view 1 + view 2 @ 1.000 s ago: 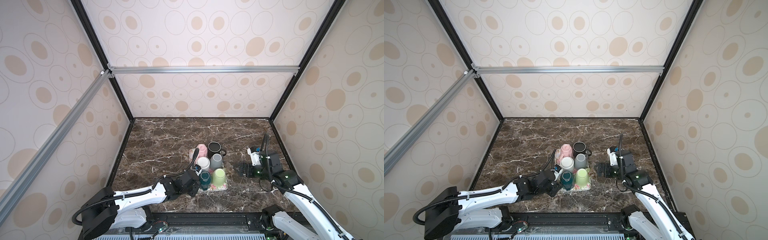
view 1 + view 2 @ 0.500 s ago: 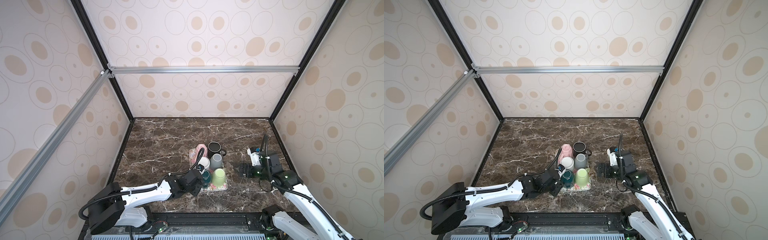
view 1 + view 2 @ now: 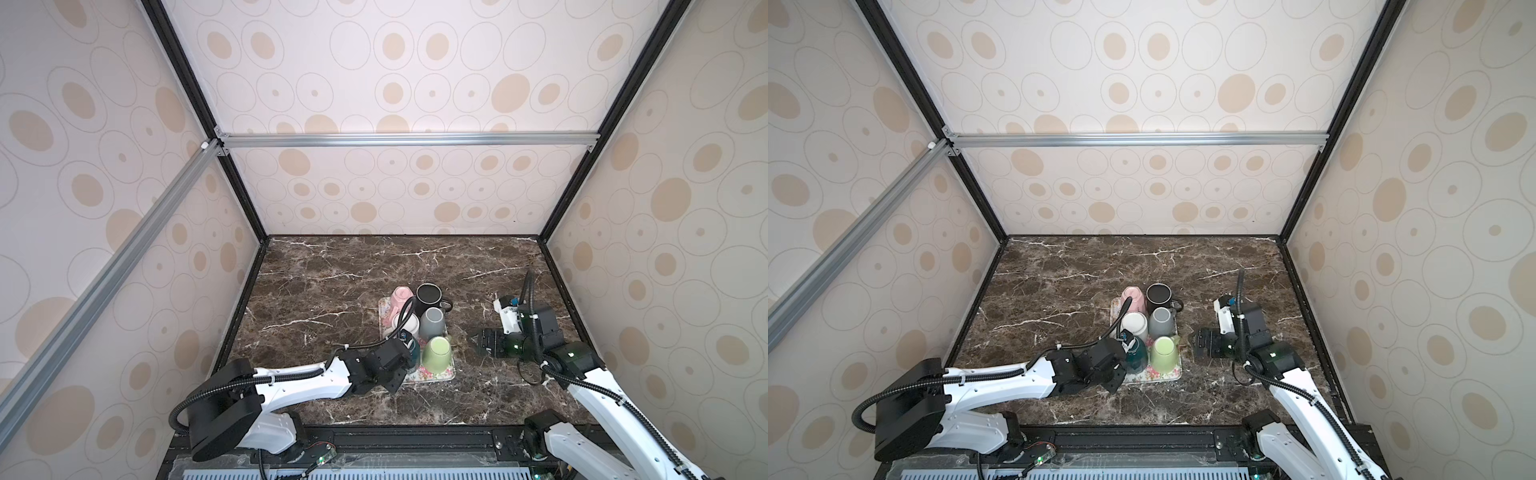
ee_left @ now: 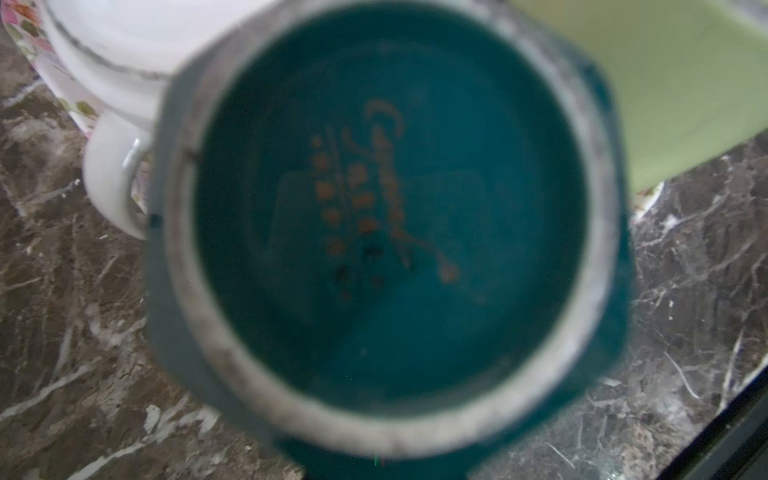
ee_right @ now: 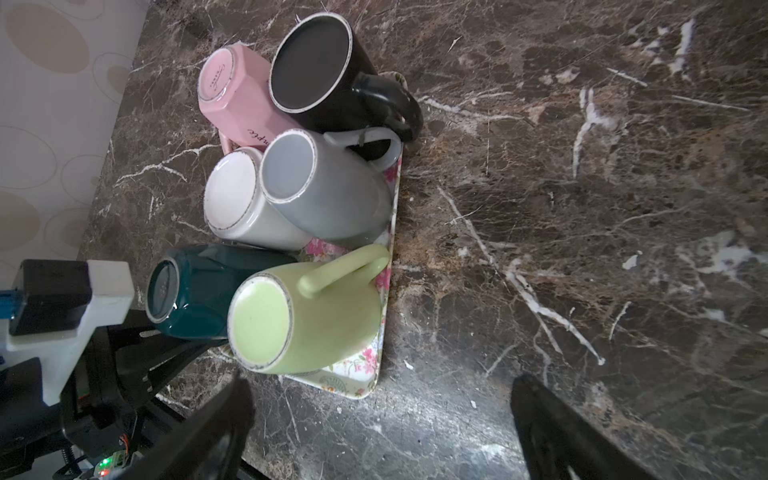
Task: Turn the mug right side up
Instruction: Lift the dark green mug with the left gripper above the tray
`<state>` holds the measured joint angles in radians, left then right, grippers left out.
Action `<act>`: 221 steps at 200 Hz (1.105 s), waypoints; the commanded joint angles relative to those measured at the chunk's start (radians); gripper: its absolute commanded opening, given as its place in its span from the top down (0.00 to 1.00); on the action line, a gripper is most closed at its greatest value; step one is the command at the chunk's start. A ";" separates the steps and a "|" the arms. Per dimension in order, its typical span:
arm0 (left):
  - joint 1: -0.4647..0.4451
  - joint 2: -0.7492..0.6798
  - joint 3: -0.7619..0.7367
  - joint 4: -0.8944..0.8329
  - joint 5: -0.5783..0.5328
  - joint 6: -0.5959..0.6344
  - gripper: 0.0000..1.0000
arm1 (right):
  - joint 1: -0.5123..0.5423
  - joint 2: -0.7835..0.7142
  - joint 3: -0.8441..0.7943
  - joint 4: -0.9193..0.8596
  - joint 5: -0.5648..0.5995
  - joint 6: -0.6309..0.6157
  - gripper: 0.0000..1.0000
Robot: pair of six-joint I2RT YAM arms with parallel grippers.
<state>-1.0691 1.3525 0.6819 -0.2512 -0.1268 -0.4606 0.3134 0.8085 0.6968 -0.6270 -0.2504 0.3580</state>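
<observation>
Mug (image 5: 199, 291) (teal) base-up, left gripper (image 3: 1130, 355) at it

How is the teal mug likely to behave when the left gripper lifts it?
The teal mug looks like glossy glazed ceramic: probably rigid, heavy for its size and slippery. Its faceted sides may offer flatter faces to grip. It is upside down, packed close to the light green mug and the white mug, so a tilted lift could knock them.
</observation>
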 commanded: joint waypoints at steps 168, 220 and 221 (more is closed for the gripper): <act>-0.008 -0.193 0.039 0.051 -0.068 -0.154 1.00 | 0.004 -0.033 -0.060 0.057 -0.088 0.059 0.00; -0.007 -0.209 0.078 0.076 -0.050 -0.159 1.00 | 0.004 -0.049 -0.090 0.104 -0.150 0.095 0.00; -0.007 -0.209 0.079 0.076 -0.050 -0.159 1.00 | 0.004 -0.049 -0.090 0.106 -0.152 0.096 0.00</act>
<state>-1.0721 1.1862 0.6800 -0.2749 -0.1516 -0.5926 0.3134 0.7784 0.6300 -0.5621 -0.3458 0.4225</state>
